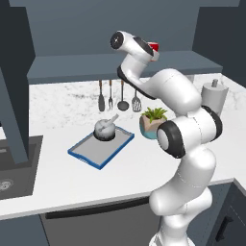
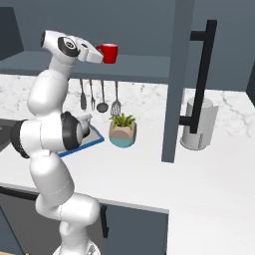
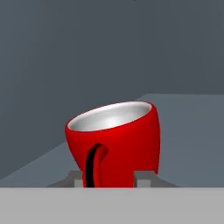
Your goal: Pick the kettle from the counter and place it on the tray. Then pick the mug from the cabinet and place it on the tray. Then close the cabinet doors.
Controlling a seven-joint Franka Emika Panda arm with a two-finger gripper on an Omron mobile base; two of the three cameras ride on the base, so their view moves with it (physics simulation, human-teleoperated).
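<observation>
My tool (image 3: 108, 179) sits at the bottom centre of the hand view, its two tips rising on either side of the mug's (image 3: 114, 142) base. They stand narrowed around the red body, but I cannot tell whether they press on it. The mug leans in that view, handle facing me, pale inside showing. In the right base view the mug (image 2: 109, 53) is at upper centre, directly off the end of my hand, on the cabinet (image 2: 144, 67) shelf.

Lower down, in the left base view, the tray (image 1: 89, 154) lies at centre left on the desk (image 1: 120, 173), and the kettle (image 1: 105, 129) sits on its far end. Just to the right of the tray is a plant pot (image 1: 150, 124). Behind them, four utensils (image 1: 118, 96) hang against the wall under the shelf. A tall grey cylinder (image 1: 214, 96) stands at the right edge. One open cabinet door (image 2: 175, 79) rises right of centre in the right base view, its black bar handle (image 2: 201, 74) beside it.
</observation>
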